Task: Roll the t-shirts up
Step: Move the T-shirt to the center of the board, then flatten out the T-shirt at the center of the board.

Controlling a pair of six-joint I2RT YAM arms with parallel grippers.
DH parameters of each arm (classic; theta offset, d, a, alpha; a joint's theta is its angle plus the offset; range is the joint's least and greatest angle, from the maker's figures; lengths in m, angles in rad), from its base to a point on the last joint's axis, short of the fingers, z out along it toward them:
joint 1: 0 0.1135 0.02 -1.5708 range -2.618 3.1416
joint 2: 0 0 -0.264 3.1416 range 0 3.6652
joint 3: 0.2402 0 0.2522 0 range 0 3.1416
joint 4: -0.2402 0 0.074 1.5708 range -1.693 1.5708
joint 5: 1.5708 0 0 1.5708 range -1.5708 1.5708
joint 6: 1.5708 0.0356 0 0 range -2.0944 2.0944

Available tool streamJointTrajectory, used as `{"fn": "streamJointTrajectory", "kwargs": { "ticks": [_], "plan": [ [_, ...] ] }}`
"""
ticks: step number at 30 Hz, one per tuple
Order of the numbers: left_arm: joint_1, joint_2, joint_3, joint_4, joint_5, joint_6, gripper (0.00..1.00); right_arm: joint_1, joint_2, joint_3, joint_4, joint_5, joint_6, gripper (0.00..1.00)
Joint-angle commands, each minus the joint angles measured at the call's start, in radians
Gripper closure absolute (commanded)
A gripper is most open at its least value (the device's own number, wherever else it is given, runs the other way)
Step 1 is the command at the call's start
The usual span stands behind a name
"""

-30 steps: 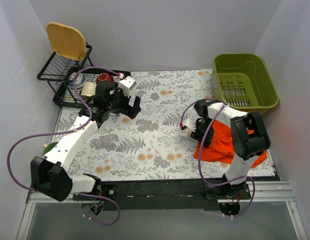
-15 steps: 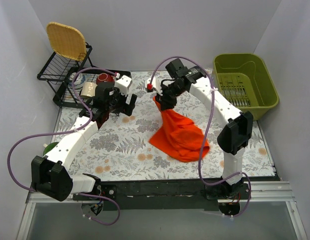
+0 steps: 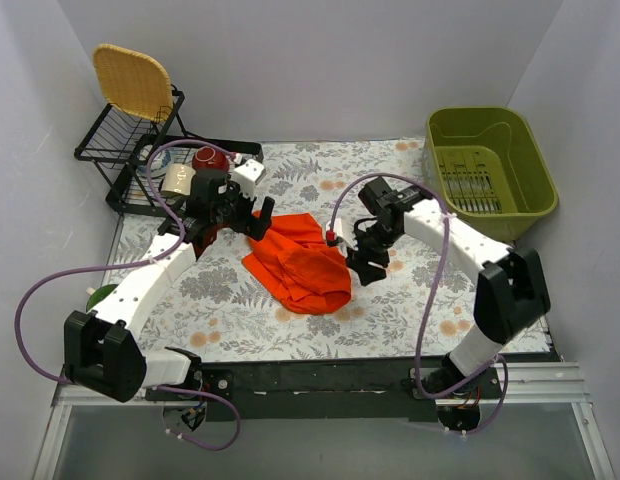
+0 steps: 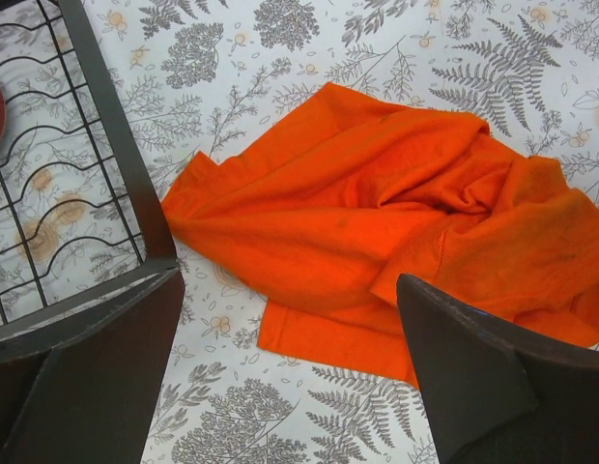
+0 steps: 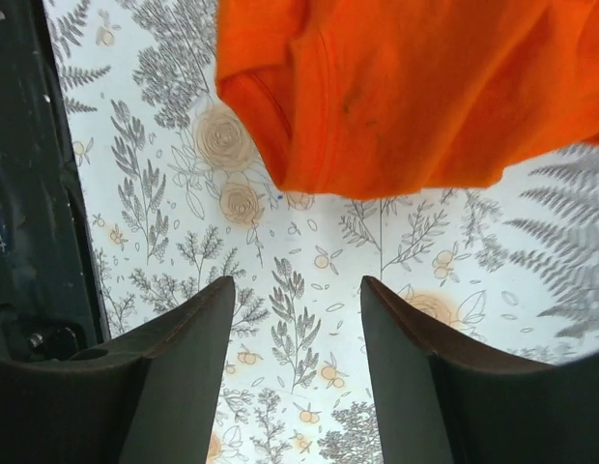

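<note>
Top view: t-shirt (image 3: 295, 265) crumpled mid-worktop (image 3: 240, 320), heap running far-left to near-right. Left pincer (image 3: 258, 222) at its far-left edge, right pincer (image 3: 368, 268) just off its right edge.
Left wrist: jaws wide, empty; shirt ahead, slightly right.
Right wrist: jaws apart, empty; shirt just beyond fingertips.

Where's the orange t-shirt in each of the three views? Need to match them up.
Top external: t-shirt crumpled near the picture's centre.
Left wrist: t-shirt fills centre and right.
Right wrist: t-shirt along the top edge.
Shared landmark: fern-print tablecloth under it in all three.
</note>
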Motion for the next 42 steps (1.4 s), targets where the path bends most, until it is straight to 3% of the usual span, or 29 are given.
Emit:
{"fn": "streamJointTrajectory", "kwargs": {
  "ticks": [1, 8, 15, 25, 37, 39, 40, 42],
  "plan": [
    [0.004, -0.015, 0.006, -0.014, 0.023, 0.012, 0.07, 0.044, -0.129, -0.048, 0.201, -0.066, -0.052, 0.38],
    [0.003, 0.054, 0.098, -0.051, 0.021, -0.121, 0.10, 0.162, -0.106, -0.103, 0.366, -0.063, -0.051, 0.54],
    [0.003, 0.074, 0.078, -0.057, 0.043, -0.214, 0.13, 0.259, -0.057, -0.192, 0.390, -0.022, -0.115, 0.52],
    [0.004, 0.008, 0.006, -0.075, 0.028, -0.204, 0.13, 0.282, -0.018, -0.283, 0.596, 0.124, -0.088, 0.51],
    [0.012, -0.028, -0.026, -0.094, 0.022, -0.192, 0.14, 0.294, 0.009, -0.338, 0.637, 0.190, -0.111, 0.51],
    [0.018, -0.026, -0.022, -0.095, 0.022, -0.188, 0.14, 0.296, 0.006, -0.341, 0.677, 0.233, -0.089, 0.59],
    [0.019, -0.024, -0.017, -0.094, 0.020, -0.186, 0.14, 0.296, -0.001, -0.336, 0.680, 0.250, -0.080, 0.71],
    [0.029, -0.017, 0.004, -0.094, 0.017, -0.178, 0.14, 0.293, -0.036, -0.297, 0.659, 0.299, -0.048, 0.78]
  ]
}}
